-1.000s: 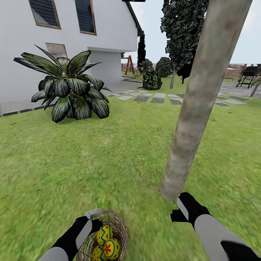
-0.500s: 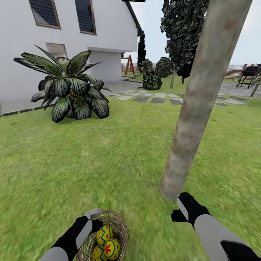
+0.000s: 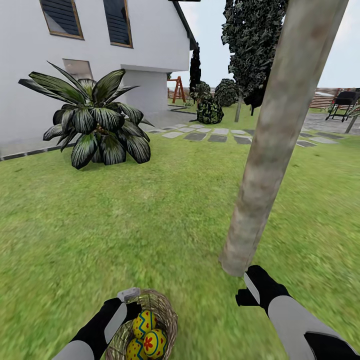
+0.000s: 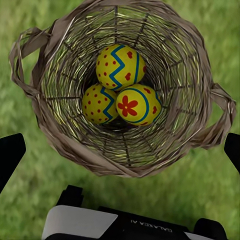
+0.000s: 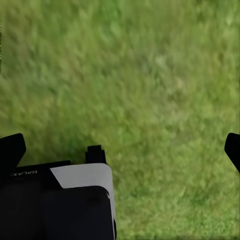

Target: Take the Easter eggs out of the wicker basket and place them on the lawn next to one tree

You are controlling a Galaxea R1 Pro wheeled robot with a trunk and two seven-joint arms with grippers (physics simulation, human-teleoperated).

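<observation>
Green lawn (image 3: 150, 220), tree (image 3: 265, 165) trunk close ahead, wicker basket (image 4: 120, 95) beside it with all three Easter eggs (image 4: 122, 90) inside. First pick not begun: left gripper (image 4: 120, 150) spread wide above the rim, right gripper (image 5: 120, 145) released over grass. Next, probably: lower left gripper onto the topmost egg, clench, lift clear.

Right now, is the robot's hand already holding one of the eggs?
No. All three Easter eggs lie in the wicker basket, and the left gripper hangs open above them, touching none.
</observation>
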